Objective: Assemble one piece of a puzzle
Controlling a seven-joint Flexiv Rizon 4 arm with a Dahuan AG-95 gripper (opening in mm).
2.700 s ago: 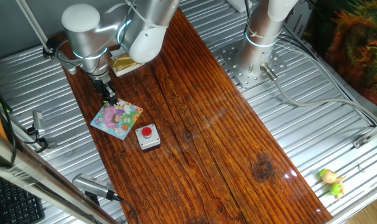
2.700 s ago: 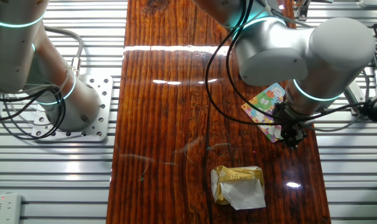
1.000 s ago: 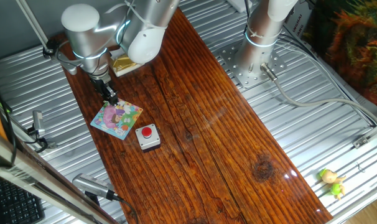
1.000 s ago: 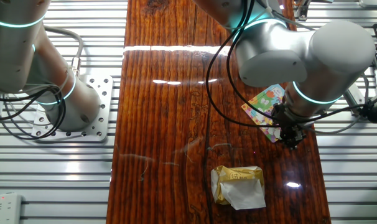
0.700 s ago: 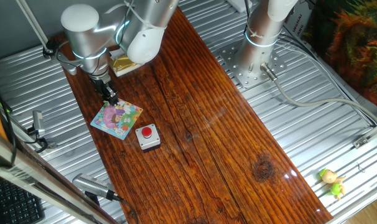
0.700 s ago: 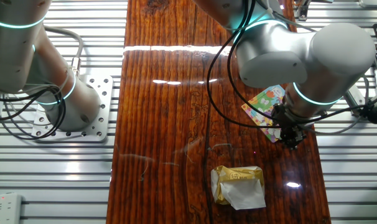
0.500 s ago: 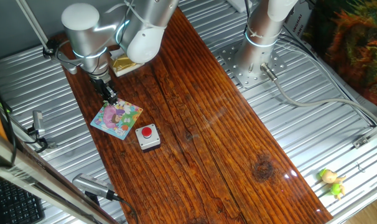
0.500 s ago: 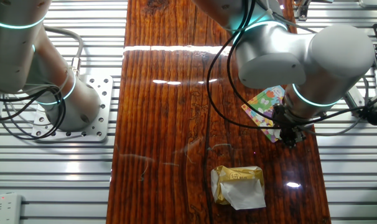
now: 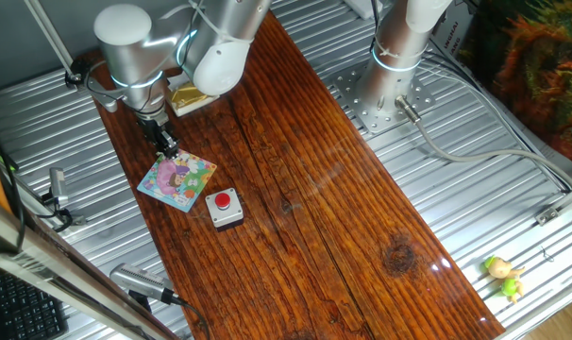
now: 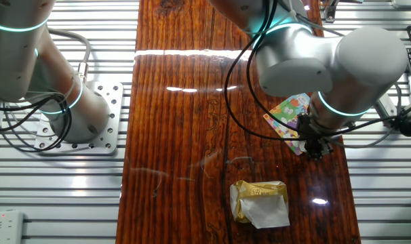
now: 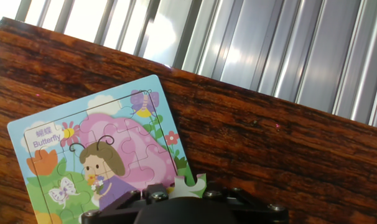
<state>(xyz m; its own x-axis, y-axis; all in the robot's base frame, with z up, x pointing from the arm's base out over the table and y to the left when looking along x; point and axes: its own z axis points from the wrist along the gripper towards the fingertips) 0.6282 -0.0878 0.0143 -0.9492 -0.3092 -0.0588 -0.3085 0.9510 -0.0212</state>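
Observation:
The puzzle is a small square board with a pink-purple butterfly girl, lying flat near the wooden table's edge. It also shows in the other fixed view and in the hand view. My gripper points down at the board's corner, low over the table, and shows in the other fixed view too. In the hand view the gripper is shut on a pale green puzzle piece, held at the board's lower right corner. Whether the piece touches the board is hidden.
A grey box with a red button stands right beside the puzzle. A yellowish-gold box lies behind the gripper, also in the other fixed view. Ribbed metal borders the wood. A second arm's base stands aside.
In the other fixed view the gripper has stayed in place at the puzzle's corner. Nothing else has moved either.

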